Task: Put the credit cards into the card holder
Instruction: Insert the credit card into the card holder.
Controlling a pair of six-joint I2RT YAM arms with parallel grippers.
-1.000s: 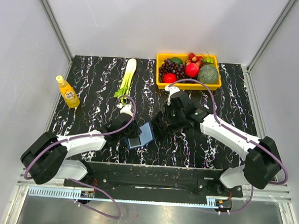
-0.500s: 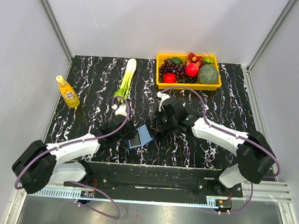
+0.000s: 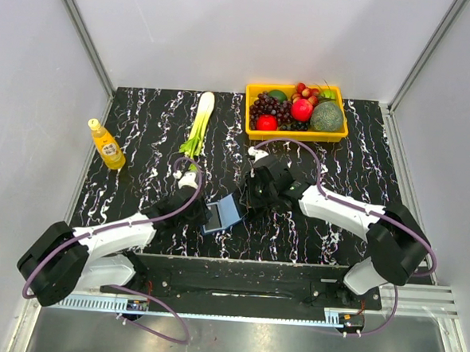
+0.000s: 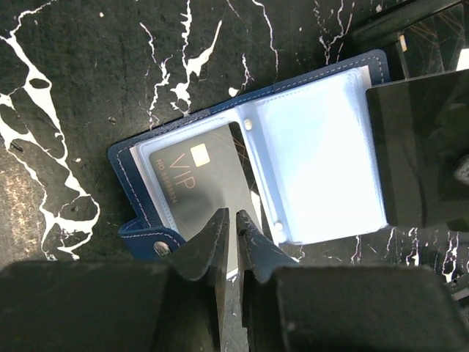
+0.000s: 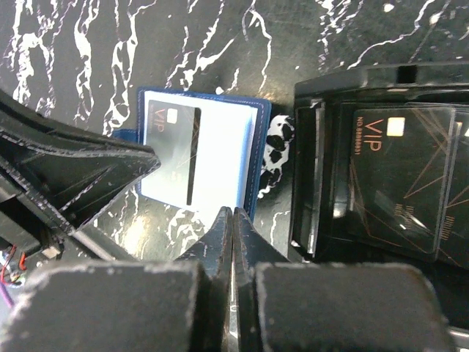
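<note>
The card holder lies open on the table, navy outside with pale blue sleeves. A dark VIP credit card sits in its left sleeve, also seen in the right wrist view. My left gripper is shut to a hairline gap, with its tips over that card's near edge. My right gripper is shut and empty at the holder's near right edge. More VIP credit cards lie in a black tray just to the right of the holder.
A yellow basket of fruit stands at the back right. A leek lies at the back middle. A yellow bottle stands at the left. The two grippers sit close together over the holder.
My right gripper has shifted left, closer to the holder. My left arm has drawn back to the left, and its gripper has uncovered more of the holder's left page.
</note>
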